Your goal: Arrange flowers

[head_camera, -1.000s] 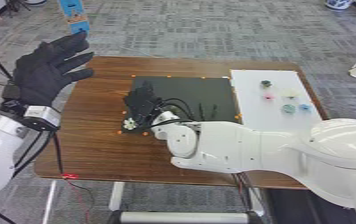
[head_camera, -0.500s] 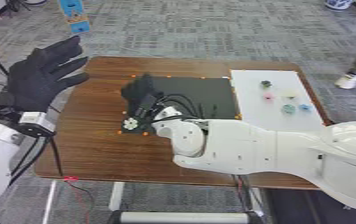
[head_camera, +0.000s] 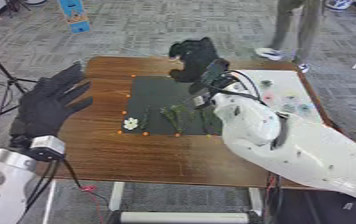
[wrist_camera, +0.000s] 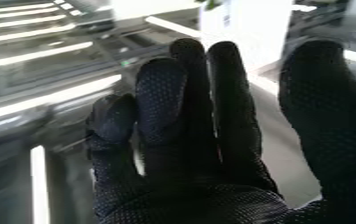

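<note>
1. Head view, change: the right hand [head_camera: 195,59] has moved from above the left part of the dark mat [head_camera: 157,90] to its far right edge. The left hand [head_camera: 46,107] has shifted slightly toward the robot.
2. Head view, task parts: the white flower [head_camera: 131,123] remains at the mat's near left corner, face up, robot-side and left of the right hand's fingers, well apart. The leafy stem [head_camera: 171,117], nearer the robot than these fingers, has its long axis running near to far, leafy end pointing away, slightly left.
3. Head view, left fingers: extended, spread, released.
4. Right wrist view: the right hand [wrist_camera: 201,202] is released, fingers mostly extended, thumb apart.
</note>
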{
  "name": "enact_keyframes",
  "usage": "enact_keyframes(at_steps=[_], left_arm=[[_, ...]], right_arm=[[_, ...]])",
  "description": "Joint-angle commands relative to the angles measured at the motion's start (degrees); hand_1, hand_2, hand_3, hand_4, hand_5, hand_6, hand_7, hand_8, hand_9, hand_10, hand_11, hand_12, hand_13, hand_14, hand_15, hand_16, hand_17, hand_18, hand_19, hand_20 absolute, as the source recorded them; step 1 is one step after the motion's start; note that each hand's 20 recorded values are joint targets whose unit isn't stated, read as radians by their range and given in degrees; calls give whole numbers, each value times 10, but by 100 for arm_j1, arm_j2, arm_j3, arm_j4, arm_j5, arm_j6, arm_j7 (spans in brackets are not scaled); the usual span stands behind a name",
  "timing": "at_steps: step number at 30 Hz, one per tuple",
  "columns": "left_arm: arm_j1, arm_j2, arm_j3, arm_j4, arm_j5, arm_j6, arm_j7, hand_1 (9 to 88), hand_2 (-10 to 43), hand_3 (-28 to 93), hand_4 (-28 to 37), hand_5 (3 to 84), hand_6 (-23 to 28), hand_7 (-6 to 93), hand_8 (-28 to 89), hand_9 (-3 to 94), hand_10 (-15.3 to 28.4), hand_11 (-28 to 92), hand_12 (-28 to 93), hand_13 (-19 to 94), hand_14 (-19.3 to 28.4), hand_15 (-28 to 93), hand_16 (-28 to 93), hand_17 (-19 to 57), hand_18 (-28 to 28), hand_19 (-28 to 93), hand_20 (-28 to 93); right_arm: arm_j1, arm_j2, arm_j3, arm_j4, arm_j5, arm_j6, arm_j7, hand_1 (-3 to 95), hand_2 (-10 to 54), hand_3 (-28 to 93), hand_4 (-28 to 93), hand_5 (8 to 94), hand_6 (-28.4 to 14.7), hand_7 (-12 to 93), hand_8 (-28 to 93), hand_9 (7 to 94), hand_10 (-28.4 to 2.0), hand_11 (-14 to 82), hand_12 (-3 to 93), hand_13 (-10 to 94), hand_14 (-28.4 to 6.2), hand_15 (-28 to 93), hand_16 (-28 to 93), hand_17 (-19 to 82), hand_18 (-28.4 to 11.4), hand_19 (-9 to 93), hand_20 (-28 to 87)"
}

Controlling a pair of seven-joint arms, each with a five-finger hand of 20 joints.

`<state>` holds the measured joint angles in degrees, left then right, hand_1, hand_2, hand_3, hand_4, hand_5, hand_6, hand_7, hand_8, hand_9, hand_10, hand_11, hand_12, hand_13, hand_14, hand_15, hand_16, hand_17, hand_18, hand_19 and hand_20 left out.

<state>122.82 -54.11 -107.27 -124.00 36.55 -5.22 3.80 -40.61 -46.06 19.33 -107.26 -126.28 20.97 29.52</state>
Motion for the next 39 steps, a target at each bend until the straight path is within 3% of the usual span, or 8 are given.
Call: enact_keyframes(at_steps=[1, 6, 9, 14, 21, 30, 39], left_arm=[[269, -238, -26, -102, 97, 141, -47, 206, -62, 681, -283, 268, 30, 137, -74, 196, 96, 102, 178, 159, 129, 103, 66, -133, 240, 394, 61], [341, -292, -69, -112, 90, 155, -75, 208, -61, 679, -283, 267, 29, 137, -74, 195, 96, 102, 178, 159, 129, 104, 66, -133, 241, 394, 61], [306, -293, -53, -93, 86, 148, -69, 208, -60, 678, -283, 266, 29, 138, -74, 195, 96, 102, 178, 159, 129, 104, 66, -133, 241, 395, 61], [421, -338, -107, -123, 75, 259, -59, 208, -60, 678, -283, 266, 29, 141, -75, 196, 97, 104, 178, 159, 130, 105, 66, -133, 241, 396, 61], [501, -336, -158, -148, 70, 253, -63, 209, -60, 679, -283, 267, 29, 140, -76, 197, 97, 106, 177, 159, 130, 107, 65, -132, 241, 397, 62], [575, -355, -199, -180, 53, 262, -46, 207, -60, 681, -283, 267, 30, 138, -76, 197, 98, 105, 176, 160, 129, 107, 65, -132, 240, 397, 61], [634, -368, -245, -206, 38, 289, -46, 207, -59, 680, -283, 268, 29, 140, -75, 198, 98, 107, 176, 161, 129, 107, 64, -132, 241, 397, 62]], right_arm=[[-1665, 1262, 1550, 185, 224, 25, 201, 309, -95, 843, -279, 495, -24, 283, -119, 508, -130, 323, 275, 491, -122, 740, 311, 245, -215, 821, 578], [-2167, 1216, 2066, 475, 295, -518, 604, 300, -95, 835, -282, 484, -27, 274, -114, 495, -132, 308, 270, 473, -125, 724, 292, 233, -219, 801, 571], [-2415, 1303, 2136, 676, 32, -452, 875, 300, -95, 832, -282, 489, -27, 273, -113, 500, -133, 306, 269, 472, -127, 721, 284, 232, -221, 799, 570], [-2722, 1437, 2205, 945, -181, -535, 1212, 301, -95, 835, -281, 488, -29, 271, -112, 491, -133, 304, 268, 470, -125, 719, 275, 233, -222, 800, 568], [-2849, 1517, 2198, 1387, -494, -688, 1615, 303, -95, 848, -282, 463, -38, 267, -109, 451, -141, 301, 270, 437, -132, 726, 274, 231, -225, 803, 566], [-3024, 1503, 2210, 1813, -502, -753, 1690, 315, -95, 854, -282, 466, -37, 276, -111, 453, -140, 310, 271, 437, -132, 732, 268, 231, -223, 806, 565], [-2888, 1418, 2035, 1867, -475, -700, 1569, 315, -95, 855, -283, 466, -35, 284, -116, 454, -137, 320, 271, 439, -130, 737, 269, 231, -222, 807, 567]])
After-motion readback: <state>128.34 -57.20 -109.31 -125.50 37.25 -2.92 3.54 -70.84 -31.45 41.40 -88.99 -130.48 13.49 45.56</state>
